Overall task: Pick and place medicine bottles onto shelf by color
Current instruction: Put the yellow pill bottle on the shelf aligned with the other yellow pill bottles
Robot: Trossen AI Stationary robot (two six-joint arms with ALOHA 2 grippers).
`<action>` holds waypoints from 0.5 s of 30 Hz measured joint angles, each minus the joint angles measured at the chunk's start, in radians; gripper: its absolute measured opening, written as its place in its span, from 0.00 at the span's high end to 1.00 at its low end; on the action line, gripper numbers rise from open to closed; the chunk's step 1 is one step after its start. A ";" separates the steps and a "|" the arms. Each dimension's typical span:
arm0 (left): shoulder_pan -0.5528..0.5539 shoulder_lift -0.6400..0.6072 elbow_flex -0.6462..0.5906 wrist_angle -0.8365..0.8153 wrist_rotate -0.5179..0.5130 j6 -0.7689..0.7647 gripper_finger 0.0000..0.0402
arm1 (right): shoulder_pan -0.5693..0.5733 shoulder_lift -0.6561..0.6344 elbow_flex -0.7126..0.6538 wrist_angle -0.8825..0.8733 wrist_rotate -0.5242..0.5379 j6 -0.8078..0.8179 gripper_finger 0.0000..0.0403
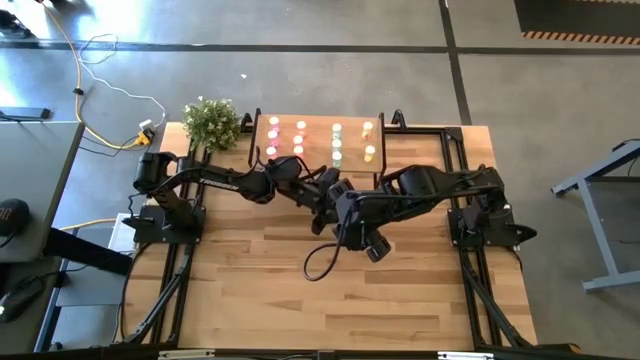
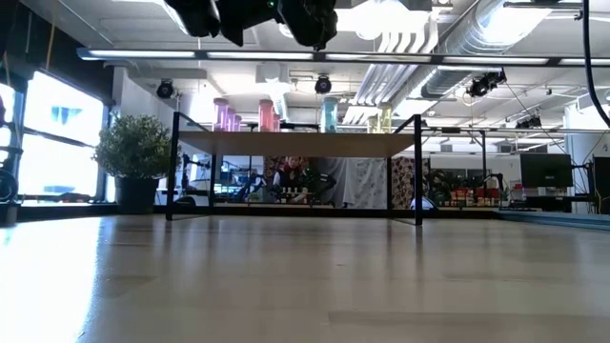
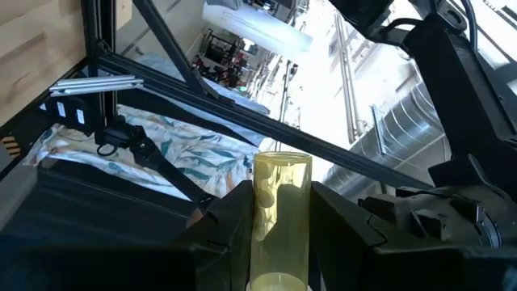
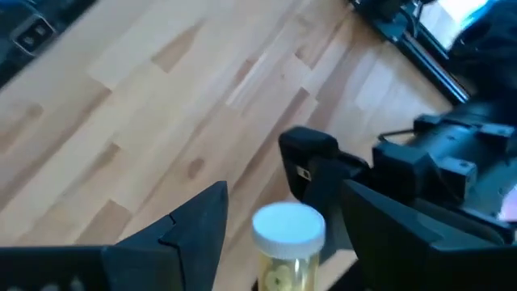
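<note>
A yellow see-through medicine bottle with a white cap hangs in the air above the middle of the table, with my left gripper shut on it. My right gripper is open and slants down over the bottle. Its two fingers stand on either side of the cap, clear of it. In the high view both grippers meet at mid-table and hide the bottle. The shelf stands at the far edge with pink, green and yellow bottles upright on its board. My left gripper pinches the bottle's clear yellow body between its two fingers, one on each side wall. The fingers reach out level and lie across the bottle. The bottle is lifted clear of the table, with its capped end facing my right gripper.
A small potted plant stands at the far left corner beside the shelf. A black cable loop hangs under the right arm over the bare planks. The shelf's thin black legs stand on the table.
</note>
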 joint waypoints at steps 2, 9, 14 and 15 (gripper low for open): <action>0.000 0.000 0.000 0.000 0.000 0.000 0.75 | 0.000 0.000 0.000 -0.015 0.012 0.000 0.46; 0.000 0.000 0.000 -0.008 0.002 -0.001 0.75 | 0.000 0.000 0.000 -0.047 0.039 0.000 0.55; 0.006 0.000 0.000 -0.008 0.003 0.000 0.75 | -0.001 0.000 0.000 -0.047 0.043 -0.001 0.57; 0.006 0.000 0.000 -0.008 0.003 0.000 0.75 | -0.001 0.000 0.000 -0.048 0.044 -0.004 0.58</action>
